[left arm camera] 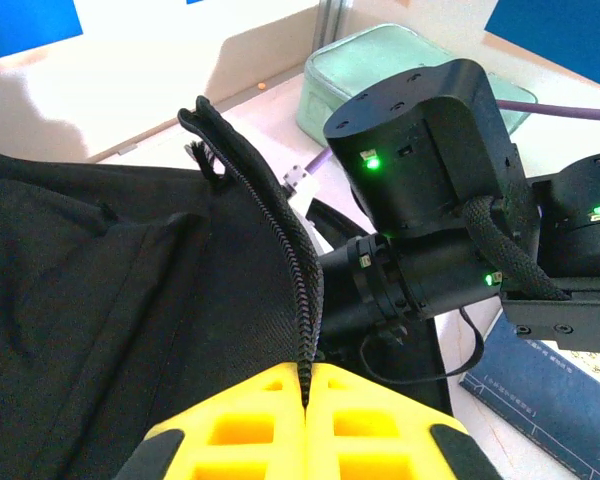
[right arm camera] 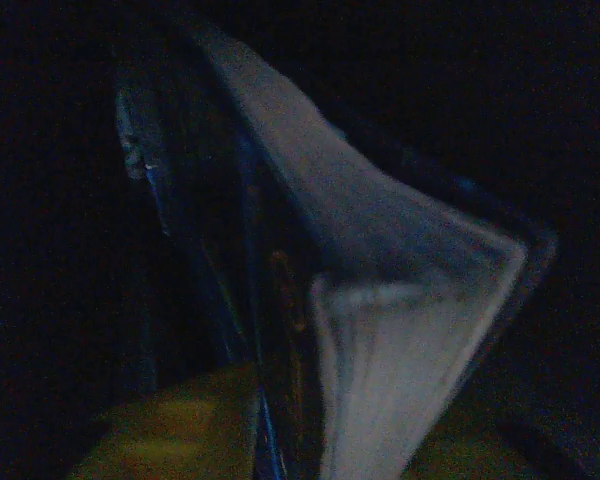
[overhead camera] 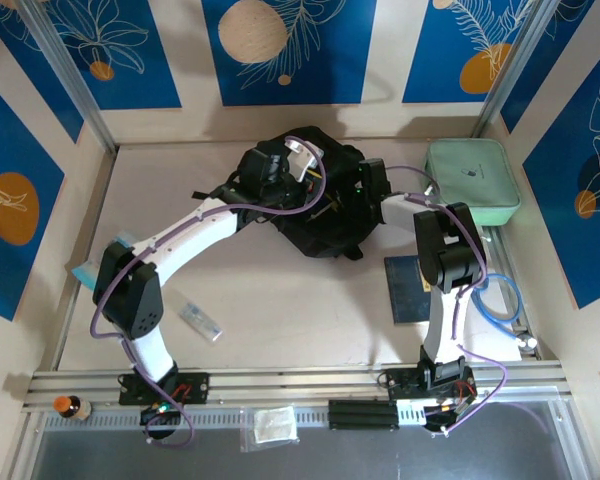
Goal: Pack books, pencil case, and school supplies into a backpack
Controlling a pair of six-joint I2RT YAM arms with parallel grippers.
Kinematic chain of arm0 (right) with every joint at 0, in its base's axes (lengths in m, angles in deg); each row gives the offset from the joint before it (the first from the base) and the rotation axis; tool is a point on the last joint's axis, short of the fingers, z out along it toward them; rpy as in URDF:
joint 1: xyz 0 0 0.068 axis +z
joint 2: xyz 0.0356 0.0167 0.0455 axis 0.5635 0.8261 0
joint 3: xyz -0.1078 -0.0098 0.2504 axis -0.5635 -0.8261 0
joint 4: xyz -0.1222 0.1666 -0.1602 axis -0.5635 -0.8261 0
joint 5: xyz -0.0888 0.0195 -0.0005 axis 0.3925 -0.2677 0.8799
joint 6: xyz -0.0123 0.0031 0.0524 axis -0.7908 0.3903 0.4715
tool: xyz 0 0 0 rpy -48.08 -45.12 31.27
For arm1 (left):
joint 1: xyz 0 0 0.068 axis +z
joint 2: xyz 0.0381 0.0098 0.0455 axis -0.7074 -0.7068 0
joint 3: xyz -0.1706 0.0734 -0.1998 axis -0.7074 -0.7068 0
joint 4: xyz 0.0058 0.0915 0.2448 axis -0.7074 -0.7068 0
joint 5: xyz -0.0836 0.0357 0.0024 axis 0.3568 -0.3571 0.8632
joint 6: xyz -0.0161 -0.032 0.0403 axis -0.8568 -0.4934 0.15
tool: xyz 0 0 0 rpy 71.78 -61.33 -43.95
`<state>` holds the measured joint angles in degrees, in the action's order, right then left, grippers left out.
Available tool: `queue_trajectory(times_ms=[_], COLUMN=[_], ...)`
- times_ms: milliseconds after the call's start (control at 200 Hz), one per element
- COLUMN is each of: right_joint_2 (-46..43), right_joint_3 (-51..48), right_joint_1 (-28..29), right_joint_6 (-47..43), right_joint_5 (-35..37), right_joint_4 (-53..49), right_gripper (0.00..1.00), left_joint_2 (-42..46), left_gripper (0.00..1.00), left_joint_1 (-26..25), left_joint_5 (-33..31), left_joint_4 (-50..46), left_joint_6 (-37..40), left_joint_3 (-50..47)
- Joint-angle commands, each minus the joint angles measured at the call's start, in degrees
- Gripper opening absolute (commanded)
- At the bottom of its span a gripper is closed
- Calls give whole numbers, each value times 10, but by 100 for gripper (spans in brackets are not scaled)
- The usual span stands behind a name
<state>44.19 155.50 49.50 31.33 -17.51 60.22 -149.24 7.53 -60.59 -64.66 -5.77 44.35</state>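
overhead, black backpack [overhead camera: 325,232] on pale tabletop [overhead camera: 300,310], blue floral walls [overhead camera: 340,60]

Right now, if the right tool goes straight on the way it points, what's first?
The dark-blue book directly in front of the right tool, page edge toward the camera, inside the black backpack. Likely fabric beyond it, but it's too dark to judge depth.

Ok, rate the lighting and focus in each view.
Top external: even light, sharp, soft shadows on the table. Left wrist: bright and mostly sharp, though the black backpack swallows detail. Right wrist: very dark and blurred; the pale page edge of a book barely emerges.
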Motion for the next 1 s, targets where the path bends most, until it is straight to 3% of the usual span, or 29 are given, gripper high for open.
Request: queue_trajectory(times_ms=[0, 100, 240, 350, 635, 765, 995], right_joint_2=[-25, -40, -28, -9, 62, 55, -99], right_joint_3=[-7, -14, -3, 12, 90, 95, -31], right_joint_1=[-8, -14, -13, -14, 0, 5, -8], right_joint_6=[-7, -14, -27, -32, -44, -53, -98], right_joint_5=[-2, -3, -3, -2, -27, -30, -47], right_joint_4=[-41, -72, -113, -118, -102, -121, -103], right_gripper=[36, 38, 21, 15, 10, 18, 39], left_joint_2=[23, 19, 16, 16, 22, 26, 33], left_gripper=[0, 0, 0, 0, 0, 0, 0], left_joint_1=[4, 4, 5, 5, 8, 10, 22], left_joint_5=[7, 11, 13, 12, 4, -10, -17], left_joint_4=[29, 33, 37, 35, 26, 27, 48], left_joint_6=[0, -2, -4, -3, -2, -8, -29], left_joint_3=[-4, -4, -4, -3, -10, -19, -58])
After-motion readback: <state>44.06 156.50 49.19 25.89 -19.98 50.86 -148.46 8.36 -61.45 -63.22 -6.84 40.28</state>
